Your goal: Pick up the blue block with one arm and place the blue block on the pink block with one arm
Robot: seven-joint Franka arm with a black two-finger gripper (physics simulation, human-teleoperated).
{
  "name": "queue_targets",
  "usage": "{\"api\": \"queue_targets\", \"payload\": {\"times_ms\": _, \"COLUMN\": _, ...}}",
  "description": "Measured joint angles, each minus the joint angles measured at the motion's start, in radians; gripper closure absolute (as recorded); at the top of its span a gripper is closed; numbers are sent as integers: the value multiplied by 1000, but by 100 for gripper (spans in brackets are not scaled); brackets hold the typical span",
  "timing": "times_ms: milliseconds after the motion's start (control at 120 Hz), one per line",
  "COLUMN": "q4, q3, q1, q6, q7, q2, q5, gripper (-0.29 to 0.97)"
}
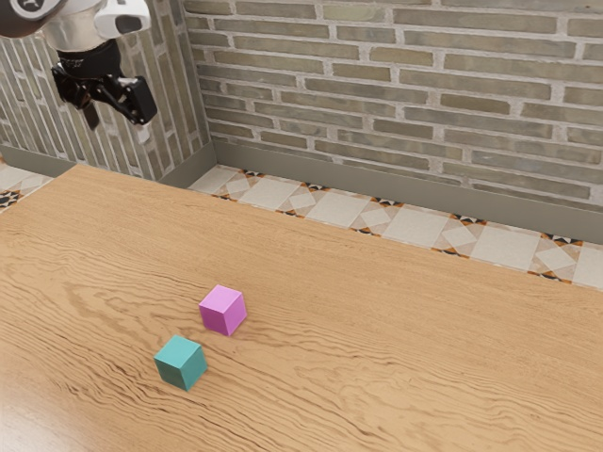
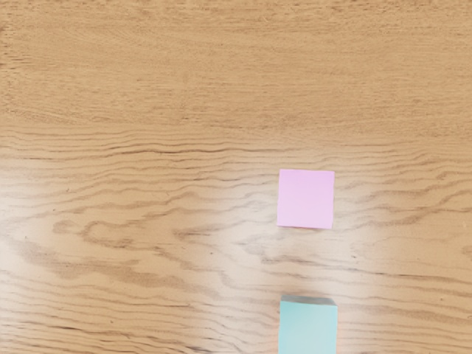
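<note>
The blue block (image 1: 180,362), teal in shade, sits on the wooden table (image 1: 396,320) near its front. The pink block (image 1: 222,310) stands just behind it and slightly toward the exterior view's right, a small gap between them. My gripper (image 1: 116,122) hangs high above the table at the exterior view's upper left, far from both blocks, open with nothing between its fingers. From above, the wrist view shows the pink block (image 2: 306,198) and the blue block (image 2: 308,325) in line, apart from each other.
A brick wall (image 1: 396,85) runs behind the table, with a tiled floor strip (image 1: 424,226) at its foot. Bare wood surrounds the two blocks on every side.
</note>
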Motion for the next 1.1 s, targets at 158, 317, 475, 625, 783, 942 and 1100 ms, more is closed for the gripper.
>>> {"api": "queue_targets", "payload": {"times_ms": 158, "q4": -10, "q3": -10, "q1": 9, "q6": 29, "q7": -23, "q2": -24, "q5": 24, "gripper": 0}}
{"api": "queue_targets", "payload": {"times_ms": 317, "q4": -108, "q3": -10, "q1": 5, "q6": -18, "q7": -45, "q2": -175, "q5": 22, "gripper": 0}}
{"api": "queue_targets", "payload": {"times_ms": 475, "q4": -435, "q3": 128, "q1": -155, "q6": 109, "q7": -118, "q2": -144, "q5": -24, "gripper": 0}}
{"api": "queue_targets", "payload": {"times_ms": 625, "q4": -550, "q3": 58, "q1": -61, "q6": 259, "q7": -176, "q2": -59, "q5": -102, "gripper": 0}}
{"api": "queue_targets", "payload": {"times_ms": 783, "q4": -639, "q3": 52, "q1": -55, "q6": 375, "q7": -252, "q2": -54, "q5": -201, "gripper": 0}}
{"api": "queue_targets", "payload": {"times_ms": 942, "q4": -695, "q3": 23, "q1": -60, "q6": 445, "q7": -304, "q2": -51, "q5": -230, "gripper": 0}}
{"api": "queue_targets", "payload": {"times_ms": 1100, "q4": -721, "q3": 12, "q1": -58, "q6": 507, "q7": -333, "q2": 7, "q5": -237, "gripper": 0}}
